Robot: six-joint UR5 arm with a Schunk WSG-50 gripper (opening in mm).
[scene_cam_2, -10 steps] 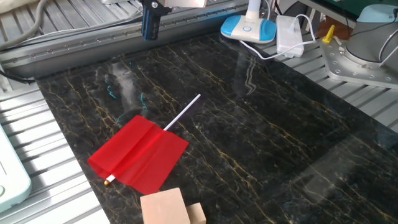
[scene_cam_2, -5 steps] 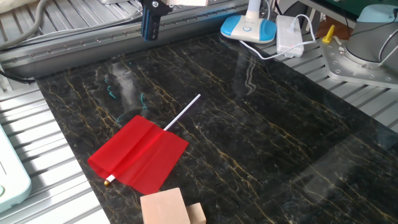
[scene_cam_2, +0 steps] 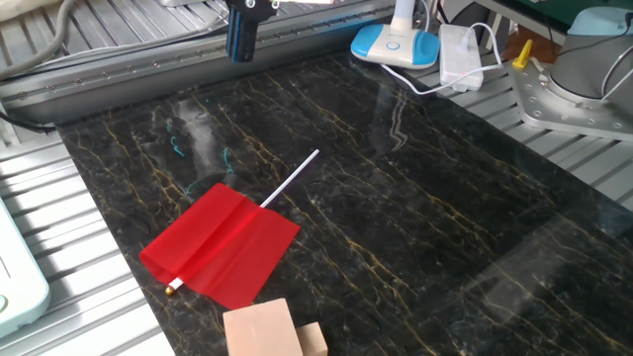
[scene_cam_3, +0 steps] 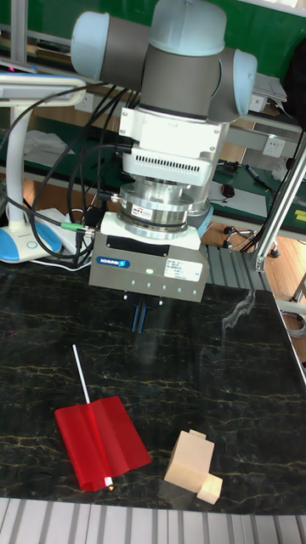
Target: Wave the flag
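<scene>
Nothing on the worktop has moved; only my gripper (scene_cam_3: 139, 316) has shifted slightly. Flag (scene_cam_2: 220, 243) lies flat near the front left corner, its stick (scene_cam_2: 289, 181) running diagonally toward the far right, beside wooden blocks (scene_cam_3: 192, 465). Fingers look nearly together, holding nothing.

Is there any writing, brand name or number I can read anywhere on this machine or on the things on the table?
Gripper housing: a small blue label with the brand name SCHUNK.
Flag: plain red, no text.
Wooden blocks: no markings.
White lamp base: a small round mark, not legible.
Nothing else in either view carries readable text.
</scene>
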